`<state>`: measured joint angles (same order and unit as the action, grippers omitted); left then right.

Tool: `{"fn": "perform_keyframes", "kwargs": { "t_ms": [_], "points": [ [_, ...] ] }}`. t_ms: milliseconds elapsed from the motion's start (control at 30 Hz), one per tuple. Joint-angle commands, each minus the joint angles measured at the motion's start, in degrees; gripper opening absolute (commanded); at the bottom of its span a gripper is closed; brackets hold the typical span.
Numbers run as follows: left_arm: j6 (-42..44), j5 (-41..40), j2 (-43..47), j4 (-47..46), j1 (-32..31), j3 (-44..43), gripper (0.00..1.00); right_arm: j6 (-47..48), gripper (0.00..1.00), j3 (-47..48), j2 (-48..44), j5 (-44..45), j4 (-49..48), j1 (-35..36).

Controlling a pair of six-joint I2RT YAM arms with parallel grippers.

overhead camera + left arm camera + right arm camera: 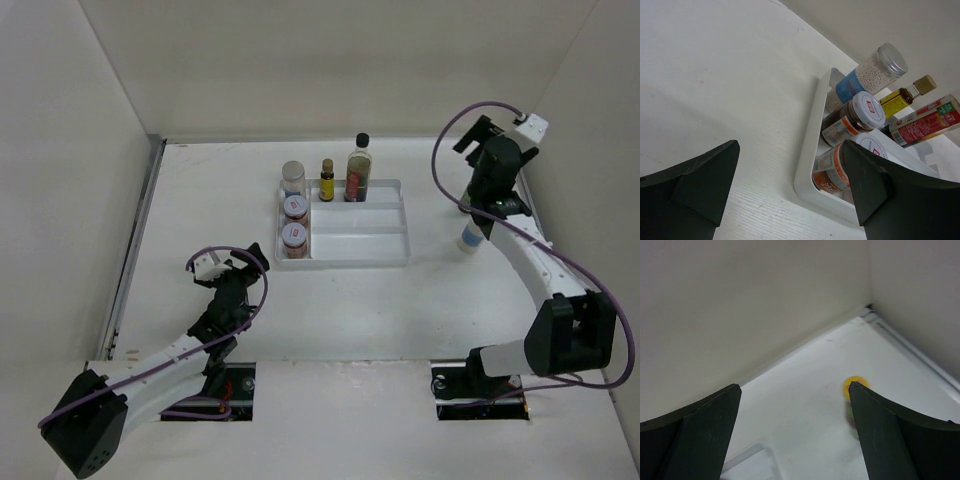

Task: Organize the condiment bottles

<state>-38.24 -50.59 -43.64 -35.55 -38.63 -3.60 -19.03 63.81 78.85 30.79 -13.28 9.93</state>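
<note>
- The white divided tray (pixel 345 250) sits mid-tabletop (pixel 200 200), towards the back wall. There is wide bare surface on its left and in front of it, and a narrower strip on its right.
- In the tray's left column stand a clear shaker (pixel 293 177) at the back and two red-labelled jars (pixel 295 208) (pixel 294 238) in front of it, packed close together.
- Along the tray's back edge stand the tiny brown bottle (pixel 327 180) and the tall dark bottle (pixel 358 168), near each other. The long compartments in front of them hold nothing.
- The second shaker (pixel 468 238) stands outside the tray on its right, well apart from it and tucked beside the right arm's link.
- The left end effector (pixel 245 268) hovers low over bare tabletop near the tray's front-left corner. Its fingers (pixel 705 185) are spread with nothing between them.
- The right end effector (pixel 487 140) is raised by the back-right corner. The overhead view hides how its jaws stand.
- The right wrist view shows those jaws apart and empty (pixel 795 386). It also shows the green bottle's yellow cap (pixel 855 384) near the wall corner, partly behind one finger, which is hidden from above.
- The left wrist view alone shows the shaker's blue label and white granules (pixel 867 75), and the tray rim (pixel 807 165) curving just beyond the fingers.
</note>
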Motion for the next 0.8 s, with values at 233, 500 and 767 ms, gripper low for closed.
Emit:
{"fn": "perform_keyframes", "kwargs": {
  "t_ms": [233,500,767],
  "points": [
    [-0.78,0.93,-1.45,-4.18,0.53,0.52,0.85,0.57,0.97,2.54,8.41,0.77,7.48,-8.83],
    [-0.78,1.28,-2.07,-4.35,0.45,0.43,0.85,4.35,0.94,5.79,14.40,1.03,6.86,-11.47],
    [-0.96,1.81,-2.86,-4.97,0.45,0.34,0.85,6.37,0.77,8.25,18.35,-0.81,2.38,-11.39]
  ]
}}
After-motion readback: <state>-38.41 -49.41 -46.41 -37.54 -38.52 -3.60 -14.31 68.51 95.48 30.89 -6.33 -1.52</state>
